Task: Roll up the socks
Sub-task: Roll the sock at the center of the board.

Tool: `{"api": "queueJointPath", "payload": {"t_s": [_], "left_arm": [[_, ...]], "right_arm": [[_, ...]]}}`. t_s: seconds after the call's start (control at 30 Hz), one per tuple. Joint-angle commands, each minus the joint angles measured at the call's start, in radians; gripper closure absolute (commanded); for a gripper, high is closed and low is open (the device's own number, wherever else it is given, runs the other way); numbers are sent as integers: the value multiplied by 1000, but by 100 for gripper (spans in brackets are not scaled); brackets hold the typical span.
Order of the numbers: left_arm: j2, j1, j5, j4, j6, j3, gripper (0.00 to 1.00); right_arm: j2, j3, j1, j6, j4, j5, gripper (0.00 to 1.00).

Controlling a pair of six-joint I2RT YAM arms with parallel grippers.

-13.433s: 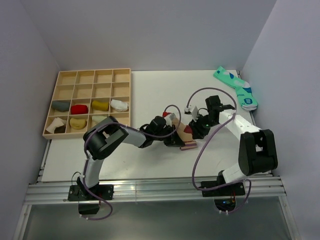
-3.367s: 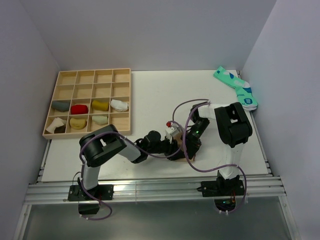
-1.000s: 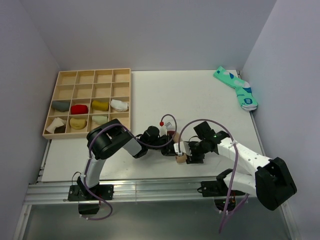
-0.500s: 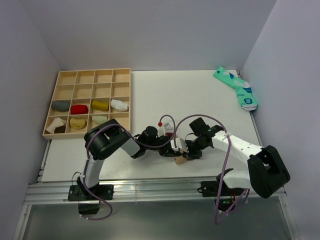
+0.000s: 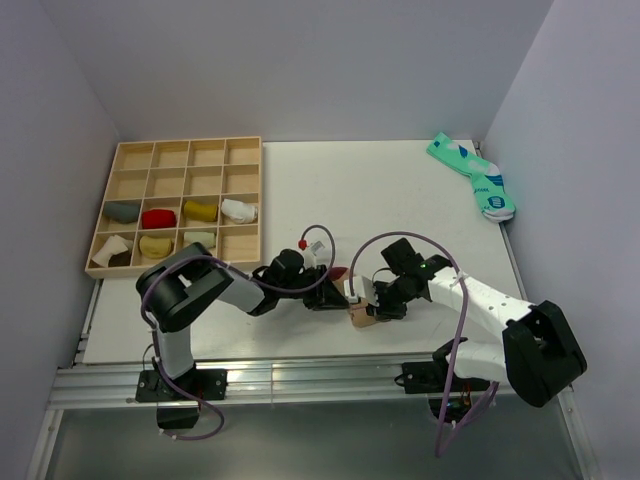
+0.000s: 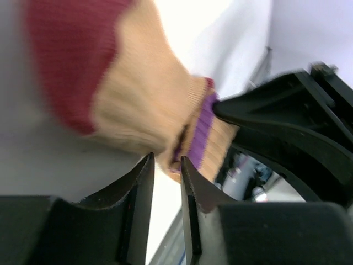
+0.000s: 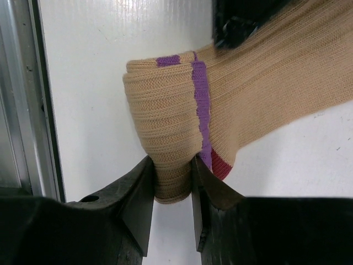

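A tan sock point(image 7: 171, 138) with a purple cuff stripe and maroon parts lies near the table's front edge, its cuff end folded into a thick bundle. My right gripper point(image 7: 172, 165) is shut on that bundle, a finger pressed on each side. In the top view the sock point(image 5: 357, 316) sits between the two grippers, with the right gripper point(image 5: 377, 303) on its right. My left gripper point(image 5: 333, 294) is on its left. In the left wrist view the left gripper point(image 6: 166, 161) stands slightly open with the sock's edge reaching into the gap between its tips.
A wooden compartment tray point(image 5: 180, 160) at the back left holds several rolled socks. A teal patterned pair point(image 5: 475, 178) lies at the back right corner. The metal rail point(image 7: 22, 83) at the table's front edge runs close to the sock.
My right gripper has closed on the sock's folded cuff end. My left gripper's jaws are closing on the sock, and the left arm has swung to the left.
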Motion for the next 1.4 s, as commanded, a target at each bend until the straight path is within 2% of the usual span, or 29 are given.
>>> {"api": "queueJointPath", "payload": {"t_s": [0.0,0.13,0.37,0.63,0.83,1.0,1.13,1.37], "left_arm": [[-55,13,-124,-190,69,32,71],[-16,15,-141,-285,100,112,72],[84,24,-118,-323,127,221,75],[162,47,-71,-259,123,271,76],[149,47,-57,-141,109,199,74],[155,47,-19,76,88,97,73],[164,47,-10,169,83,47,70],[144,41,-20,206,115,-5,64]], "right_arm": [[-8,-17,2,27,-59,57,67],[-10,0,4,30,-85,45,67],[28,71,12,33,-151,27,66],[257,210,12,122,-199,-27,68],[398,256,7,203,-173,-12,69],[530,315,-13,229,-193,-22,69],[605,393,-37,243,-243,-49,69],[653,451,-45,252,-302,-67,69]]}}
